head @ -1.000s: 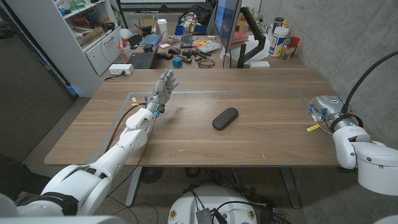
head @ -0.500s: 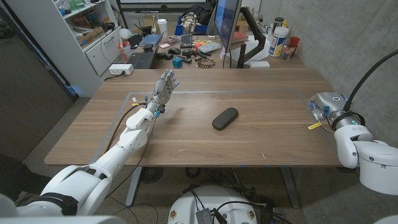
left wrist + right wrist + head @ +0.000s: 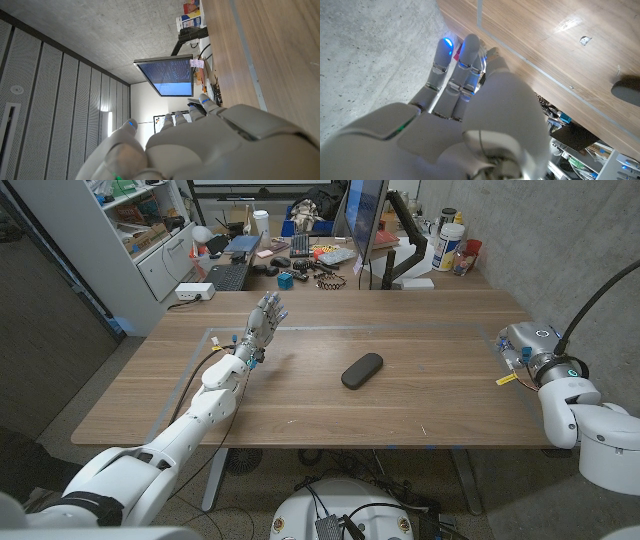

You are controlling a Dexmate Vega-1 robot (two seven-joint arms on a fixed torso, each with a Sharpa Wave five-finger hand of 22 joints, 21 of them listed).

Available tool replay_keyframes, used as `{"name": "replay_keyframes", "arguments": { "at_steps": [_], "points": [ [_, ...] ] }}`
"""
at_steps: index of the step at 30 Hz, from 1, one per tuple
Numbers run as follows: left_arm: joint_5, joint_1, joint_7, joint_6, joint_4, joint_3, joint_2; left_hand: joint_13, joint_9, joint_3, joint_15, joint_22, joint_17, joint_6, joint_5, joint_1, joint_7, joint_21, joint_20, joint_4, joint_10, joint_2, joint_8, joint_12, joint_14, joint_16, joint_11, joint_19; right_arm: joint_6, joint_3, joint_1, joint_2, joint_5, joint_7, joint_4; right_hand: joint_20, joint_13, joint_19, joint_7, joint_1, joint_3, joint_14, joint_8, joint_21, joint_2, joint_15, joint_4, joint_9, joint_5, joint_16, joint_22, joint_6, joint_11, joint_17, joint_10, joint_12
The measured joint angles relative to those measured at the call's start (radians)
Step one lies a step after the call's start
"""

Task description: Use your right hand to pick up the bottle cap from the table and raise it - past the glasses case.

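Setting: wooden tabletop (image 3: 300,405) under a concrete wall, with a cluttered desk and monitor (image 3: 365,215) across the upper middle of the head view.
Bottle cap: a small pale speck (image 3: 584,39) on the wood in the right wrist view may be it, but it is too small to tell.
Glasses case: dark oval glasses case (image 3: 362,370) lying just right of the frame's centre, bare wood all round it.
Right hand: right hand (image 3: 525,345) at the right edge of the head view, over the tabletop's right rim; fingers (image 3: 462,65) curled nearly shut, nothing seen in them.
Left hand: left hand (image 3: 262,320) raised at upper left, fingers straight and apart, holding nothing; judged parked clear of the work.
Room to move: open wood lies between the right hand and the case, so a reach toward the centre looks unobstructed; the wall stands close on the right.
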Motion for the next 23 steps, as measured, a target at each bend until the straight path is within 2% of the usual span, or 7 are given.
{"name": "replay_keyframes", "arguments": {
  "at_steps": [4, 13, 23],
  "points": [
    [0.002, 0.001, -0.001, -0.002, -0.004, 0.0, 0.003, 0.0, 0.0, 0.0, 0.0, 0.0, 0.0, 0.0, 0.007, 0.0, 0.0, 0.0, 0.0, 0.0, 0.0, 0.0, 0.0, 0.0, 0.0, 0.0, 0.0, 0.0, 0.005, 0.013, -0.011, 0.016, -0.036, 0.018, 0.0, 0.0, 0.0, 0.0, 0.0, 0.001, 0.01, 0.0, 0.0, 0.0, -0.001, 0.0, 0.01, -0.003, 0.0, -0.002, -0.004, 0.0, 0.0, 0.0, 0.0, 0.0],
    [0.004, 0.012, 0.001, -0.002, -0.026, 0.0, 0.012, 0.0, 0.0, 0.0, 0.0, 0.0, 0.0, 0.0, 0.007, 0.0, 0.0, 0.0, 0.0, 0.0, 0.0, 0.0, 0.0, 0.0, 0.0, 0.0, 0.0, 0.0, 0.02, 0.045, -0.038, 0.06, -0.112, 0.057, 0.001, 0.0, 0.0, 0.0, 0.0, 0.001, 0.012, 0.009, 0.0, 0.006, -0.001, -0.002, 0.009, -0.003, 0.001, -0.007, -0.013, 0.0, 0.0, 0.005, 0.0, 0.0],
    [0.006, 0.056, 0.028, 0.009, -0.106, -0.006, 0.048, 0.0, 0.0, -0.001, 0.0, 0.0, 0.0, 0.0, 0.007, 0.0, 0.0, -0.004, 0.0, 0.001, 0.0, 0.0, 0.0, 0.0, 0.0, 0.0, 0.0, 0.0, 0.053, 0.072, -0.06, 0.126, -0.218, 0.106, 0.002, 0.0, 0.001, 0.0, 0.0, 0.003, 0.015, 0.009, 0.0, 0.008, -0.003, -0.001, 0.007, -0.001, 0.001, -0.015, -0.021, 0.0, 0.003, 0.009, 0.003, 0.0]
  ]
}}
